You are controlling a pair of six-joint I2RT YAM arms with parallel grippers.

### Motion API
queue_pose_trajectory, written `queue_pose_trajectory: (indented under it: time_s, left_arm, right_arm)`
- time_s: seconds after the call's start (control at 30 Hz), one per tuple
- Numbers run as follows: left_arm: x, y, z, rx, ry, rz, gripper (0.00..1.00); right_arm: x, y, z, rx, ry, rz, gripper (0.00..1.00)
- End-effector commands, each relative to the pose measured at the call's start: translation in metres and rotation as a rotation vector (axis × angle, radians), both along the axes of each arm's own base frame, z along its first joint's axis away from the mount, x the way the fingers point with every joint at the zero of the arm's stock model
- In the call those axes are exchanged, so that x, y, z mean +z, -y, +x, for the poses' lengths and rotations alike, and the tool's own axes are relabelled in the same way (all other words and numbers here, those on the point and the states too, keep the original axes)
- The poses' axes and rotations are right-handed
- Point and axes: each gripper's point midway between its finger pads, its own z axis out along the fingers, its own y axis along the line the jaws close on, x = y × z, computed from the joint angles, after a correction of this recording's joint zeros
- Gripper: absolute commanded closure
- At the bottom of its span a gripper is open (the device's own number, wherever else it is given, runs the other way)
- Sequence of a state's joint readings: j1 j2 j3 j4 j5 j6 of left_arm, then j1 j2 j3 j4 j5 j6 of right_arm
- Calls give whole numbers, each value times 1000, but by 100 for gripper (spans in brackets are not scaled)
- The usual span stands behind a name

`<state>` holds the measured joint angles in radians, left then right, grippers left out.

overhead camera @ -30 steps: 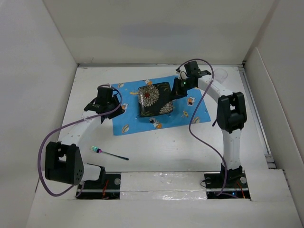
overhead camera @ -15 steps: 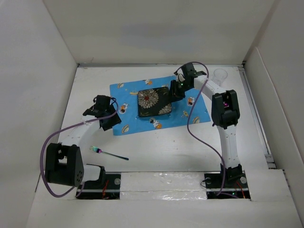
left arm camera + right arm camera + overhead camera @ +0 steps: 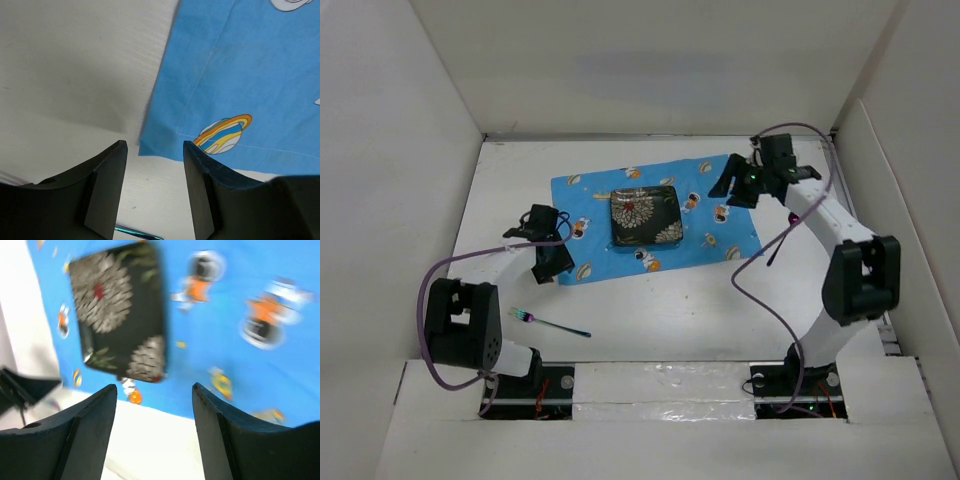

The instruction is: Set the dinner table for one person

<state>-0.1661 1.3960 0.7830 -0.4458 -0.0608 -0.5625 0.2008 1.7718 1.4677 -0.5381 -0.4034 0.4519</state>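
Note:
On the white dinner table (image 3: pixel 680 310) a blue cartoon-printed cloth (image 3: pixel 710 225) lies flat. A black square plate (image 3: pixel 645 217) with a flower pattern rests on the middle of it. My right gripper (image 3: pixel 725 188) hovers open above the cloth's right part, well clear of the plate (image 3: pixel 117 310); nothing is between its jaws (image 3: pixel 154 387). My left gripper (image 3: pixel 552 265) is open and empty at the cloth's near left corner (image 3: pixel 146 147), which shows just past its fingertips (image 3: pixel 187 147). A thin iridescent fork (image 3: pixel 552 323) lies on the bare table nearer to me.
White panels wall the table on the left, back and right. Purple cables loop from both arms above the surface. The arm bases stand at the near edge. A sliver of the fork (image 3: pixel 137 231) shows between the left fingers.
My right gripper has opened, let go of the plate and swung back to the right; the plate now lies flat on the cloth. My left gripper has opened wider and drawn back to the cloth's near corner.

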Motion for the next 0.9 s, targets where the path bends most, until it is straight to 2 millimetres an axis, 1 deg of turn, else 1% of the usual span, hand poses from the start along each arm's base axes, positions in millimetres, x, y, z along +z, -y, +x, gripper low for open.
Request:
queue_pose_trajectory:
  time_s: [0.0,0.03,0.07,0.1,0.13,0.17,0.2,0.23,0.27,0.33,0.37,0.4,0.43,0.47,0.6,0.7,0.73,0.8,0.83,0.87]
  left_arm:
    - [-6,-3,1,-12,-28,18,55]
    - [-7,-4,2,-18,-31,24,55]
    - [-12,-5,2,-21,-49,34,58]
    - [-12,-5,4,-24,-50,39,59]
    - [-14,-6,4,-29,-55,44,61]
    - [-17,-6,5,-28,-61,47,65]
    - [-19,-7,4,-29,-67,50,68]
    - [-22,-6,3,-33,-73,49,74]
    - [-23,-7,2,-33,-76,50,77]
    - [-25,-7,3,-30,-76,53,84]
    - [-27,-8,2,-29,-80,55,91]
    - [-29,-8,2,-29,-80,55,94]
    - [-31,-8,1,-30,-88,57,97]
    - [-31,-8,1,-28,-89,58,100]
    - [-26,-14,4,-25,-68,91,100]
    - [-15,-29,10,4,-45,173,100]
    - [-12,-35,12,20,-40,169,100]
    - [-11,-43,15,40,-35,161,100]
    - [-12,-54,15,72,-40,147,100]
    - [-13,-58,15,84,-42,134,100]
  right_arm:
    - [-28,65,-4,-326,-6,-78,35]
    - [-32,88,-6,-411,-1,-97,36]
    - [-42,96,-11,-429,-19,-103,36]
    - [-57,103,-22,-439,-70,-111,36]
    - [-69,108,-27,-448,-115,-118,36]
    - [-76,113,-30,-457,-141,-123,36]
    - [-86,113,-37,-460,-172,-126,36]
    - [-91,114,-42,-470,-191,-116,35]
    - [-89,114,-41,-471,-183,-113,35]
    - [-97,113,-48,-481,-211,-108,35]
    - [-98,114,-49,-485,-212,-108,35]
    - [-100,114,-51,-494,-215,-108,35]
    - [-105,115,-56,-498,-227,-109,36]
    - [-104,115,-57,-503,-224,-107,36]
    - [-99,125,-61,-553,-194,-121,36]
    - [-98,126,-62,-549,-195,-131,35]
    - [-99,130,-63,-558,-203,-136,35]
    - [-99,127,-67,-554,-210,-123,35]
    - [-94,126,-68,-553,-195,-112,35]
    - [-89,125,-66,-557,-176,-97,35]
